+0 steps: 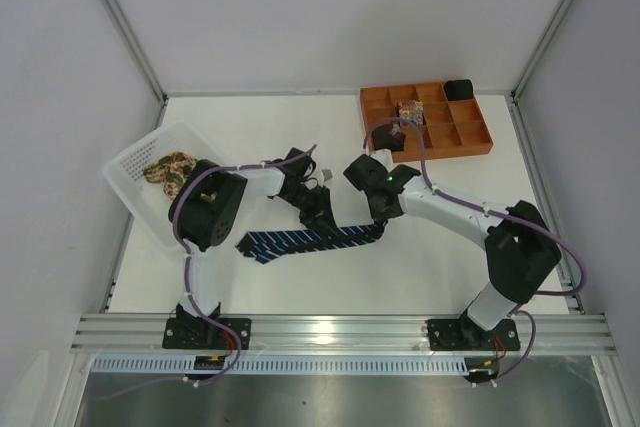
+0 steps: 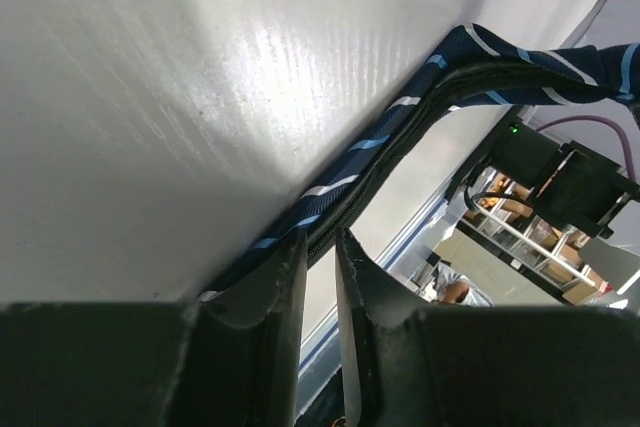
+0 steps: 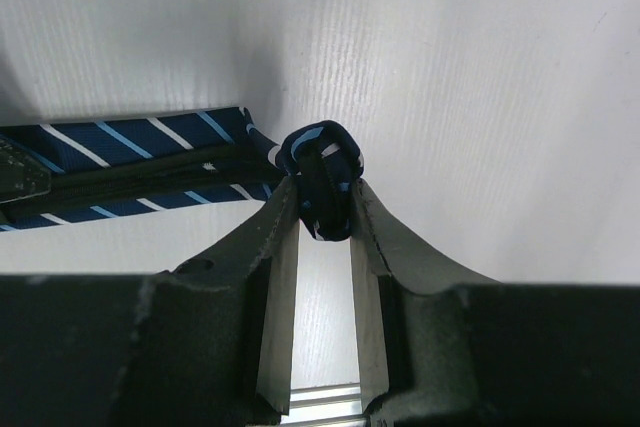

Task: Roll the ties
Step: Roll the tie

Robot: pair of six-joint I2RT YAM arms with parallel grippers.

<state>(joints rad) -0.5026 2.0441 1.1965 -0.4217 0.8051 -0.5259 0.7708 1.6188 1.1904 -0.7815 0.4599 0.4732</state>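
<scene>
Navy fabric striped in pale blue stretches across the middle of the white table [image 1: 440, 267], where two robot arms work on a single necktie. The navy tie [image 1: 310, 240] runs roughly left to right in front of both arms, its broad end trailing toward the left arm's base and its narrow end reaching the right gripper [image 1: 380, 209].

The right wrist view shows that gripper [image 3: 325, 197] pinching a small, tight coil at the end of the navy tie [image 3: 322, 172]. The coil is wedged between the two fingertips, and the flat length of the tie leads away to the left along the table.

The left gripper [image 1: 318, 209] sits just beside the right one, farther along the same tie. In its wrist view the left gripper [image 2: 320, 237] has its jaws drawn almost together, with only a thin slit between them. The folded edge of the navy tie [image 2: 360, 152] enters at the fingertips and is held there, then rises toward the right arm.

A tan floral tie [image 1: 168, 169] lies bunched inside the white basket [image 1: 135, 162] at the table's left edge, well apart from both grippers. The orange tray [image 1: 470, 142] stands at the far right of the table, with a small patterned bundle [image 1: 408, 109] in one of its compartments.
</scene>
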